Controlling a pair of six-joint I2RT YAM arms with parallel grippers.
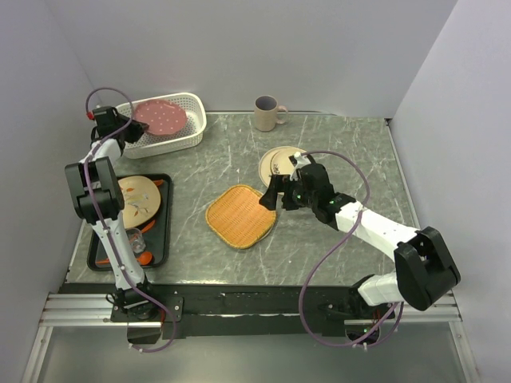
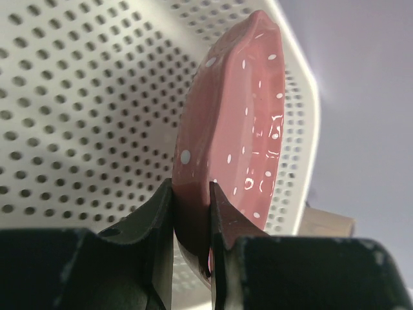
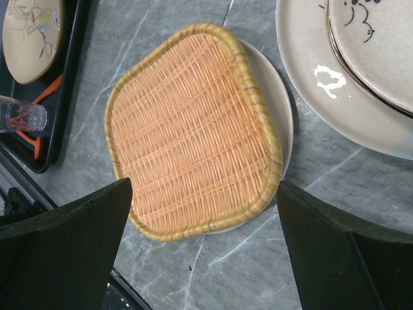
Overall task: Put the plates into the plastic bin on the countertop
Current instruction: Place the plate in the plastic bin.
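Observation:
My left gripper [image 1: 125, 128] is shut on the rim of the pink plate with white dots [image 1: 160, 117], which sits tilted in the white perforated bin [image 1: 190, 104] at the back left. In the left wrist view the jaws [image 2: 191, 194] clamp the plate's edge [image 2: 239, 116]. My right gripper [image 1: 271, 194] is open and empty above the right edge of a tan-orange woven plate [image 1: 239, 215]. The right wrist view shows the gripper [image 3: 205, 187] over that plate [image 3: 193, 129], with a pale plate [image 3: 279, 110] beneath it. Stacked cream plates [image 1: 279, 163] lie behind it.
A black tray [image 1: 158, 239] at the left holds a cream plate with a twig pattern [image 1: 140, 199], a glass [image 1: 136, 238] and orange items. A beige mug [image 1: 267, 113] stands at the back. The marble countertop [image 1: 335, 152] ends at walls on three sides.

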